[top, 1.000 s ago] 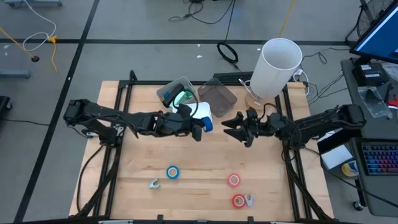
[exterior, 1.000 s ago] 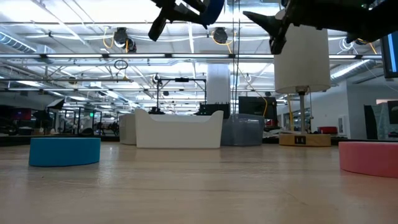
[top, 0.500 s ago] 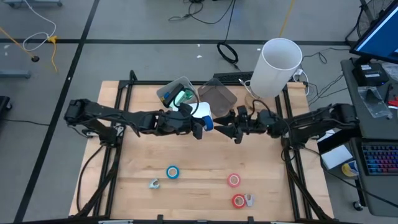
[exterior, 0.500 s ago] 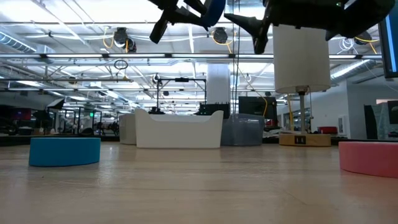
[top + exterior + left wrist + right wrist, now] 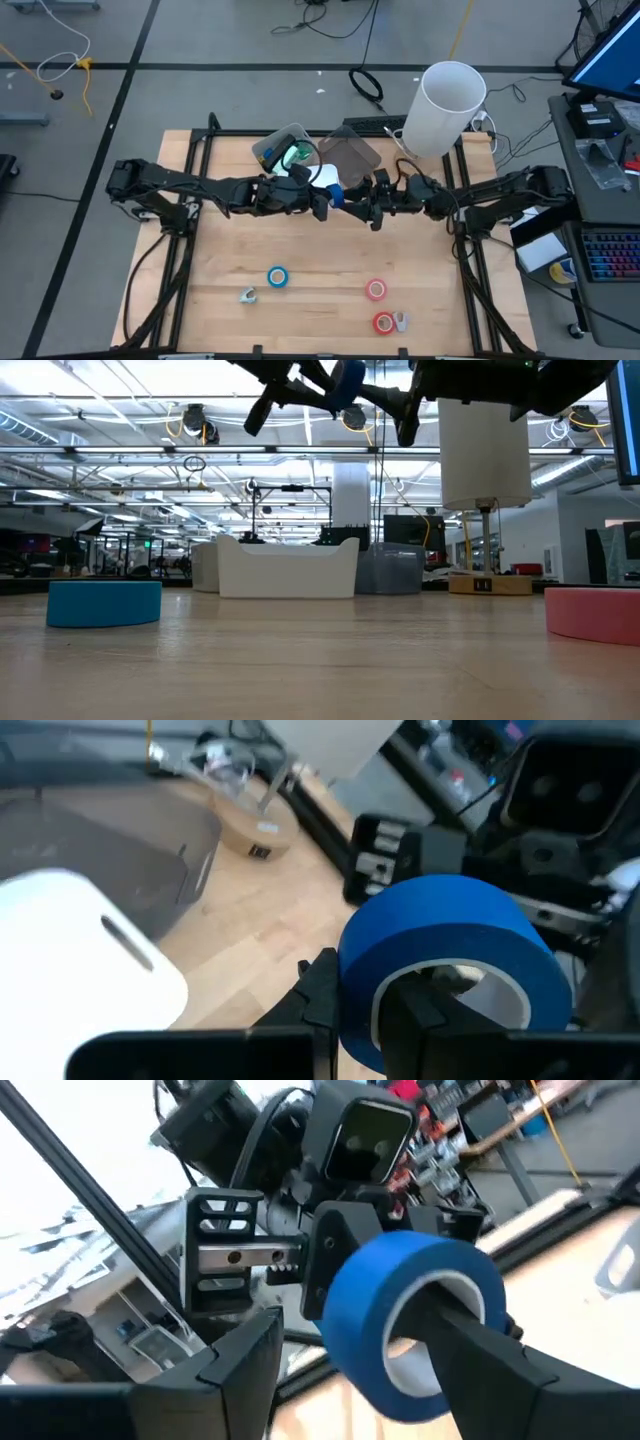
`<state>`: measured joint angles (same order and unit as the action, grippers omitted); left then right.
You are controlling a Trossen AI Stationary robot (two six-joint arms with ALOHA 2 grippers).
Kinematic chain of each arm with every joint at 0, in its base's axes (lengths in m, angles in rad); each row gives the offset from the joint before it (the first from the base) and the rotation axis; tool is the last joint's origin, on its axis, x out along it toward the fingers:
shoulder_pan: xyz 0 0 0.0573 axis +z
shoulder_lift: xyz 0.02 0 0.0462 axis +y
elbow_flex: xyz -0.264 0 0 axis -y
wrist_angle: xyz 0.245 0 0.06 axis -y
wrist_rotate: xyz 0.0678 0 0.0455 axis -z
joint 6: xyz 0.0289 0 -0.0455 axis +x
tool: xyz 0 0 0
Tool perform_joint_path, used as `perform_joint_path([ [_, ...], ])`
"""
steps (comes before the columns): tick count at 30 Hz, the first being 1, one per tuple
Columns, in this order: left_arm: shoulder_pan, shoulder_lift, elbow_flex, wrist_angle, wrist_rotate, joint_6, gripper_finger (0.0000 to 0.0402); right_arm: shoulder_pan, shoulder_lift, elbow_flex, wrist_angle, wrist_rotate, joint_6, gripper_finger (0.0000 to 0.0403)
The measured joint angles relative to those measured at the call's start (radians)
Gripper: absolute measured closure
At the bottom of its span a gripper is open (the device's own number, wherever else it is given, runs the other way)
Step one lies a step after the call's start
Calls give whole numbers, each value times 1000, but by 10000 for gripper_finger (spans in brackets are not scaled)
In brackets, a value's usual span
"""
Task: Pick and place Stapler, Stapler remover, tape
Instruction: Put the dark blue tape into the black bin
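Right gripper [image 5: 362, 206] now closed in from the right, jaws spread around blue tape roll [image 5: 335, 199] pinched by left gripper [image 5: 325, 203]; handover pending, three rolls unplaced.

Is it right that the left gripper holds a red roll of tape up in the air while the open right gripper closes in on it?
Not quite: the roll of tape in the left gripper is blue, not red, as the left wrist view shows. The rest stands: the open right gripper is at the roll.
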<state>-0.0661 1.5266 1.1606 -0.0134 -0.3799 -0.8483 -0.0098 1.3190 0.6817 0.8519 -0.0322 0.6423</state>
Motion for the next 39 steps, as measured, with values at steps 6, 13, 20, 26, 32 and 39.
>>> perform_joint_path([
  [6, 18, 52, 0, 39, 60, -11, 366, -2, 0, 11, -46, 0, -12, 207],
  [13, 30, 57, 1, 30, 80, 9, 366, -10, 0, 11, -79, -47, 1, 284],
  [20, 46, 51, 1, 8, 154, 112, 338, -26, 0, 12, -79, -98, 1, 363],
  [26, 56, 47, 0, -33, 166, 121, 229, -66, -2, 12, -130, -107, 1, 367],
  [32, 84, 14, -1, -196, 378, 122, 159, -120, -1, 11, -176, -76, -3, 367],
  [39, 73, -11, 1, -498, 457, 18, 144, -154, -1, 19, -207, 133, -163, 367],
])
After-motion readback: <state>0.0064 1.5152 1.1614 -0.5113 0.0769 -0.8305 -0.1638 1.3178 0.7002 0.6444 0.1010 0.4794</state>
